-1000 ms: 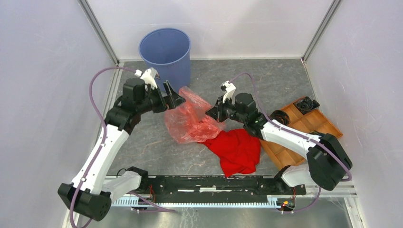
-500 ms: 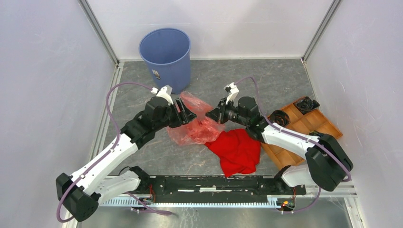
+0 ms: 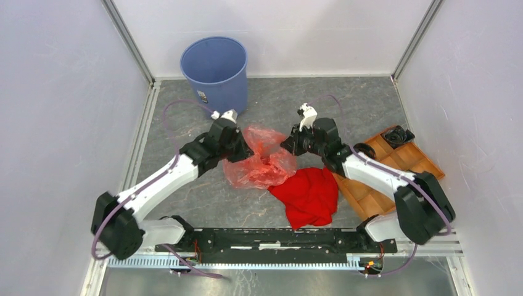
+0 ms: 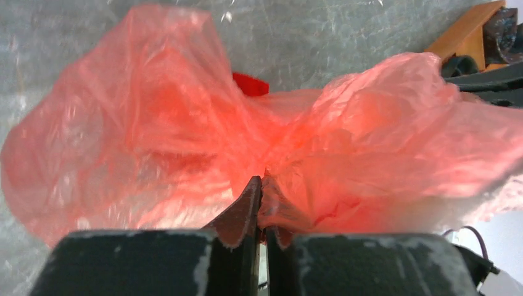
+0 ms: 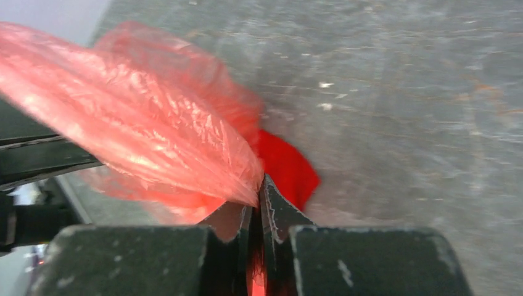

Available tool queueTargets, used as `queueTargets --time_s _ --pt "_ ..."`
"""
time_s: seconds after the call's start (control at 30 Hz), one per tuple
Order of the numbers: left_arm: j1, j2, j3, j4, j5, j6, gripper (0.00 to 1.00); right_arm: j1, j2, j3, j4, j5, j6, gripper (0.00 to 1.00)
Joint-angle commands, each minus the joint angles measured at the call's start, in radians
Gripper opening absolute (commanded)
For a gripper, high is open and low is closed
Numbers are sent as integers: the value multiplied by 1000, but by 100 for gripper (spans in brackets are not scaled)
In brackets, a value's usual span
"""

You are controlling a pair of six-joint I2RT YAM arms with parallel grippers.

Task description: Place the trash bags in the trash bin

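Grey tabletop (image 3: 370,98), enclosed by pale walls on three sides. Nearest the arm bases lies a crumpled red cloth (image 3: 308,194). Just beyond it, overlapping its far edge, the trash bag (image 3: 262,163) is bunched between both arms. The left gripper (image 4: 262,185) has its fingers pressed together on the film. The right gripper (image 5: 259,188) likewise pinches the bag's right edge. An orange-brown tray (image 3: 395,163) lies to the right. The trash bin (image 3: 216,71) stands upright at the far left, beyond the bag.
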Motion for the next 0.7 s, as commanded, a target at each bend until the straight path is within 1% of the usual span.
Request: queueTargets --time_s 0.0,0.03,0.07,0.1,0.13,0.17,0.2,0.23,0.27,0.3,0.33,0.4,0.47,0.5,0.57,0.6,0.67 --pt "40 224 301 -53 54 179 3 -113 105 223 -264 -67 -216 9" --pt "62 291 428 -111 88 205 2 -132 103 287 -313 -72 -238 8" --pt "81 350 560 -163 118 227 2 -140 85 340 -377 -44 -272 8" --pt "95 394 737 -224 140 244 2 -139 58 423 -441 27 -316 7" --pt "97 424 833 -254 155 263 2 -140 32 484 -487 68 -339 7" --pt "96 443 992 -266 176 281 2 -139 -2 540 -523 102 -357 7" --pt "95 445 1086 -265 201 287 2 -137 -37 606 -551 123 -374 7" --pt "91 427 1149 -247 218 286 2 -133 -70 653 -562 132 -388 7" --pt "84 393 1167 -206 239 285 2 -126 -115 676 -555 133 -401 7" --pt "74 337 1138 -141 256 286 2 -117 -158 680 -538 126 -420 7" --pt "64 274 1068 -67 264 286 2 -107 -212 659 -495 121 -434 8" --pt "53 117 857 101 244 268 2 -101 -334 531 -361 98 -438 9" --pt "51 -7 656 179 178 257 2 -99 -404 387 -260 71 -436 13" --pt "51 -50 567 179 133 255 2 -100 -426 303 -221 68 -435 14" --pt "52 -97 409 133 58 250 2 -101 -422 182 -209 80 -418 17" --pt "52 -102 349 79 33 242 2 -101 -404 128 -210 79 -409 18" --pt "52 -88 228 16 27 223 2 -100 -359 4 -196 61 -374 18"
